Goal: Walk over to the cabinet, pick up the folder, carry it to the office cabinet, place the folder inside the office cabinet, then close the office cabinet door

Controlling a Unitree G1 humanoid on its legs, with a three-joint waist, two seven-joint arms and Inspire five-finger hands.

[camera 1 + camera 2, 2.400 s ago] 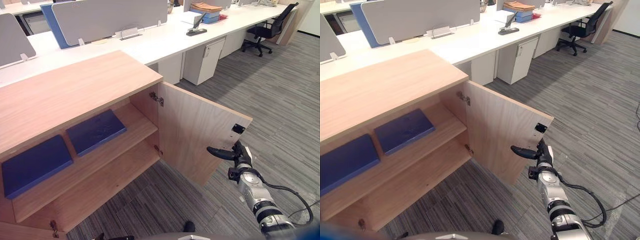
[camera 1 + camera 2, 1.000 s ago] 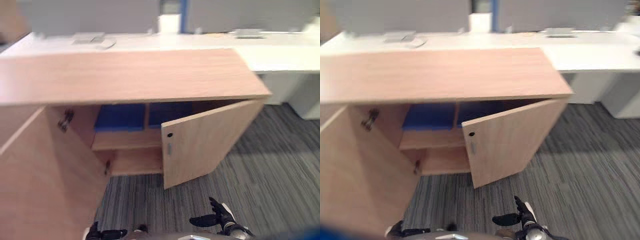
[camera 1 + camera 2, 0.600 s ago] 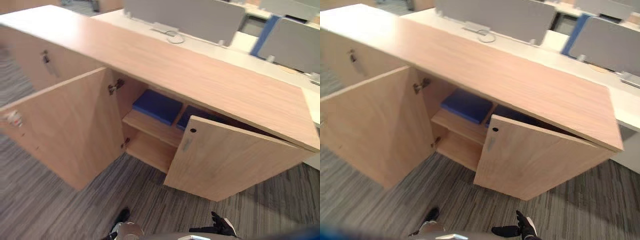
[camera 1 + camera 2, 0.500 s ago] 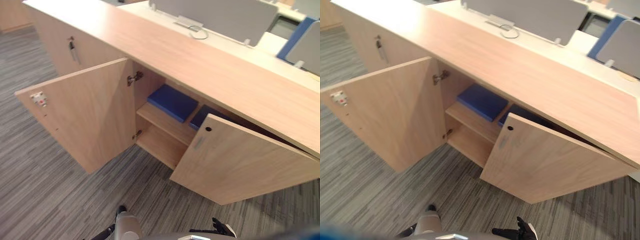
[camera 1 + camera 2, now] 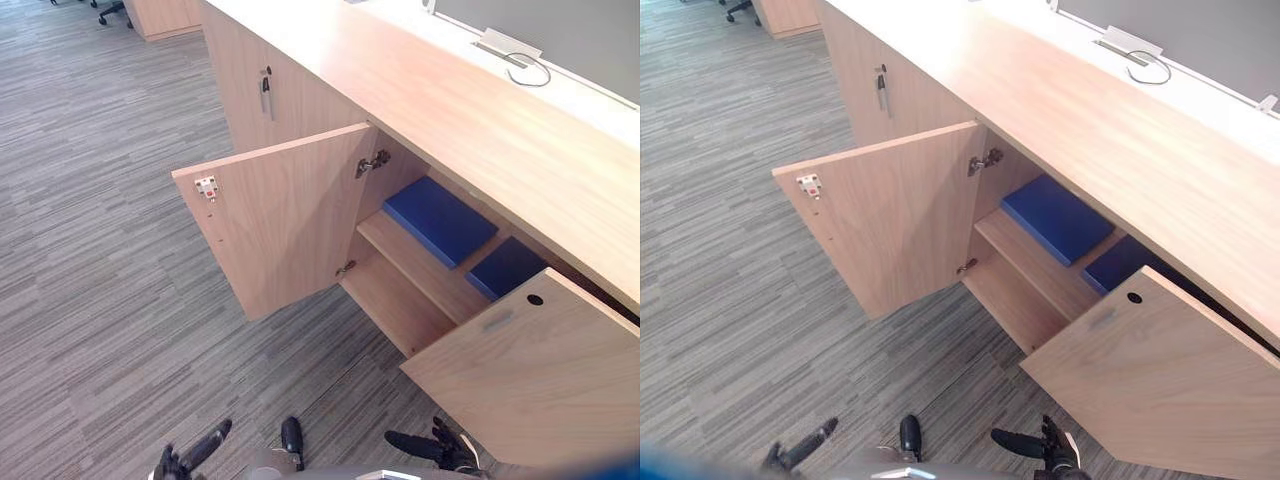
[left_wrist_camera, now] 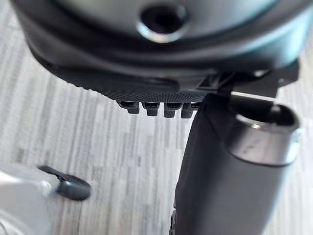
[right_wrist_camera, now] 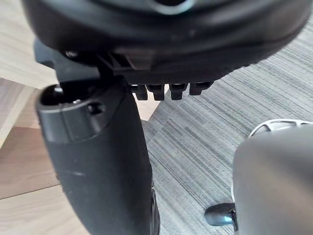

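Two blue folders lie on the upper shelf of the wooden office cabinet: one in the open left half, the other partly behind the right door. The left door stands wide open. The right door is partly swung in, with a gap left. My left hand hangs low over the carpet, open and holding nothing; its thumb sticks out straight. My right hand is low in front of the right door, open and holding nothing, its thumb straight.
A closed door with a metal handle is further along the cabinet on the left. A cable lies on the white desk behind the cabinet. Grey striped carpet spreads to the left of the open door.
The camera has swung left, so the cabinet sits further right in view. The right door, wide open 2.4 s ago, now stands partly shut. Both hands stay low and hold nothing.
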